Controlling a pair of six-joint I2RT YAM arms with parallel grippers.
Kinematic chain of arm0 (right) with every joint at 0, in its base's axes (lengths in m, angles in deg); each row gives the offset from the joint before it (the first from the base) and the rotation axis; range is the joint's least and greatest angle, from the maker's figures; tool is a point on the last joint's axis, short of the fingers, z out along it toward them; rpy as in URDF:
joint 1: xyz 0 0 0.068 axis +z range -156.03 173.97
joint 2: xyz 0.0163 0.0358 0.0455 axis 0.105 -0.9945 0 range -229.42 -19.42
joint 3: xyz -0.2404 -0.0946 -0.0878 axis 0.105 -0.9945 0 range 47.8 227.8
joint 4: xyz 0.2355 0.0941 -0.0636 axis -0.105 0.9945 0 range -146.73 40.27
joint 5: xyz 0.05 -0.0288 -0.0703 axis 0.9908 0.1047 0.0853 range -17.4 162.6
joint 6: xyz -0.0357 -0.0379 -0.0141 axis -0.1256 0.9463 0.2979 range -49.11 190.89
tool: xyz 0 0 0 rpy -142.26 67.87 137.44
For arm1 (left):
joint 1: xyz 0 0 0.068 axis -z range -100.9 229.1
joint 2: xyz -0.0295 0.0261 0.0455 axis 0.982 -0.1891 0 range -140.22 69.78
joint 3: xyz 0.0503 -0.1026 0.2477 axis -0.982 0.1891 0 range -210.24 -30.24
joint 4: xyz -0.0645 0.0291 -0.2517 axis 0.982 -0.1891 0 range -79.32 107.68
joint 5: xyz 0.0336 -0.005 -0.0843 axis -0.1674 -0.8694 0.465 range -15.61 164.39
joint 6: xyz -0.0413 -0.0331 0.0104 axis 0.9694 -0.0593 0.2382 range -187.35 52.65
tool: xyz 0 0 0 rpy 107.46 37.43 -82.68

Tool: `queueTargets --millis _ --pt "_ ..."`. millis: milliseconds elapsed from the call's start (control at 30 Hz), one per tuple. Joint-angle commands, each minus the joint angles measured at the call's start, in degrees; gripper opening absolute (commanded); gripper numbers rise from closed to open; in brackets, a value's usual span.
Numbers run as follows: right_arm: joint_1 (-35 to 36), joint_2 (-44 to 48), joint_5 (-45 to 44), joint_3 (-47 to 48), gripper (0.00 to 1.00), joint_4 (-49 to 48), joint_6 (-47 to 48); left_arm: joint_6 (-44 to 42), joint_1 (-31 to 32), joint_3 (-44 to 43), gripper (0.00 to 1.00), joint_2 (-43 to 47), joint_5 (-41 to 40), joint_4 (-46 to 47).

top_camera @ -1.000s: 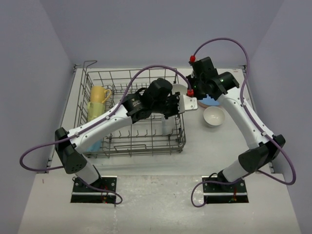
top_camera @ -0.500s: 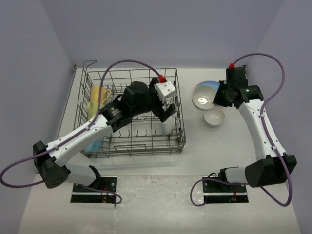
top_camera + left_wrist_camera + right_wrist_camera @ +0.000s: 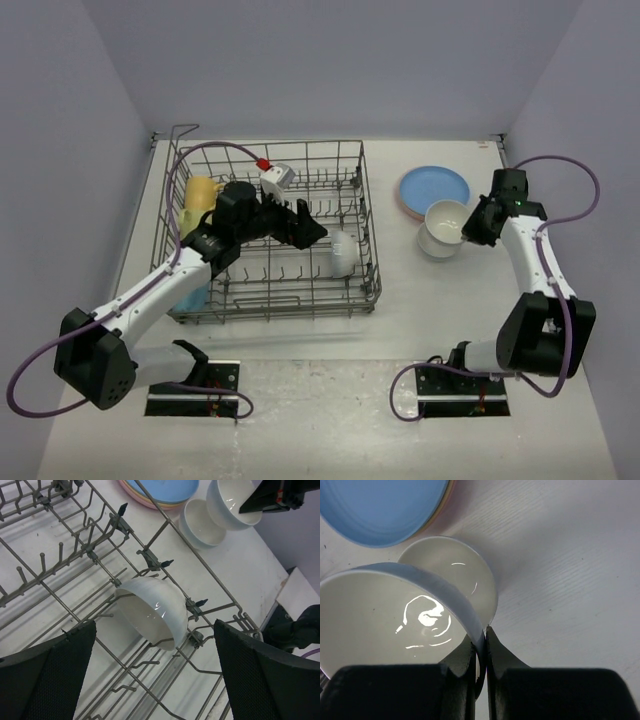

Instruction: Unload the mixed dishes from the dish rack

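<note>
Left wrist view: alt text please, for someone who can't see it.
A white bowl lies on its side in the wire dish rack, framed by the open left gripper. Beyond the rack sit stacked plates and a second bowl; the right gripper holds a third bowl.

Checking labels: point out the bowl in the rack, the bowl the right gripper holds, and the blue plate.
racked bowl (image 3: 152,612), left wrist view, on its visible middle.
held bowl (image 3: 385,617), right wrist view, on its inside.
blue plate (image 3: 435,186), top external view, on its centre.
</note>
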Motion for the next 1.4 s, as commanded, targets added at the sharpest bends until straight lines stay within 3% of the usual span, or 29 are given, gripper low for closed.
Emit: queueTargets --millis 0,267,500,600,700,767,900,1133,1267,1367 --pt "-1.0 -1.8 2.3 -0.3 0.0 -7.8 -1.0 5.7 -1.2 1.2 1.0 1.2 4.7 6.0" --pt "-1.0 -6.4 2.1 -3.0 0.0 -12.9 -1.6 11.2 -1.3 4.2 1.0 -3.8 13.5 13.3" --pt "-1.0 -8.4 1.6 -4.8 0.14 -14.9 -1.8 12.9 -1.3 5.5 1.0 -6.5 14.6 15.7" --pt "-0.9 -8.2 1.6 -4.9 0.22 -15.0 -1.8 13.7 -1.2 6.4 1.0 -7.4 14.8 16.6" --pt "-1.0 -7.5 3.1 -4.7 0.38 -14.5 -1.6 13.6 -1.2 6.3 1.0 -8.6 15.4 16.8" --pt "-1.0 -6.3 3.9 -4.0 0.57 -13.4 -1.6 13.4 -1.2 6.0 1.0 -9.6 15.4 16.6" --pt "-0.5 -1.8 4.7 -2.5 0.74 -11.1 -2.0 13.5 -1.1 5.3 1.0 -11.5 16.4 16.8" --pt "1.3 6.7 -0.8 0.3 0.8 -5.0 -3.8 14.0 -0.6 5.1 1.0 -14.0 17.9 18.5" --pt "7.0 10.7 0.5 1.0 0.81 -4.8 -3.6 15.6 -0.4 4.7 1.0 -16.4 19.8 21.5" --pt "16.8 10.7 4.4 1.8 0.82 -6.9 -3.9 17.2 -0.2 4.8 1.0 -18.5 21.4 24.4"
